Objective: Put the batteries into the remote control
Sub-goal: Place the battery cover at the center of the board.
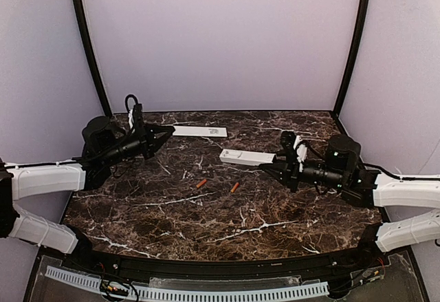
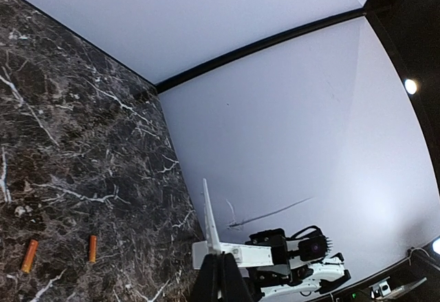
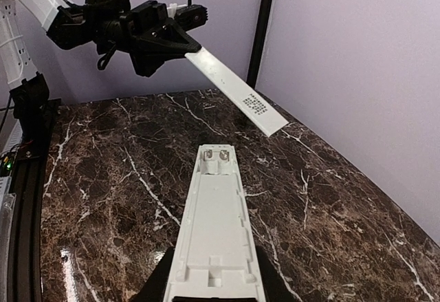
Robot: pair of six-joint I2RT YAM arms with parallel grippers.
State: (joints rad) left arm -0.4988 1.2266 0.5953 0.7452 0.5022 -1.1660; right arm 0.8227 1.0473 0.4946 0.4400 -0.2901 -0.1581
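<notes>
From the overhead camera I see my left pincer (image 1: 165, 134) closed on one end of a thin, flat white plastic cover strip (image 1: 201, 131). The strip runs out from its fingertips toward the right, over the far part of the dark, white-veined marble table (image 1: 137, 212). My right pincer (image 1: 273, 163) is clamped on one end of the remote control (image 1: 246, 157), a slim white rectangular plastic bar that sticks out ahead of its fingers toward the left. The two small orange-red cylindrical batteries (image 1: 201, 183) (image 1: 234, 187) lie loose on the marble, apart from each other. They sit ahead of the right pincer and a little nearer the arm bases than its fingertips, and neither pincer touches them. On the left wrist camera the left pincer (image 2: 220, 278) has its jaws drawn together on the cover strip (image 2: 210, 223), which I see edge-on rising from them. Beyond it the remote control (image 2: 230, 254) sits in the right pincer's grip, and both batteries (image 2: 29, 255) (image 2: 92, 248) lie off to the left on the table. On the right wrist camera the remote control (image 3: 214, 233) extends straight out from between the right pincer's fingers (image 3: 159, 287), its battery recess (image 3: 216, 171) uncovered and facing up, with two metal contacts at the far end. The left pincer (image 3: 165, 40) holds the cover strip (image 3: 237, 90) in the air beyond that far end, slanting down toward the right.
</notes>
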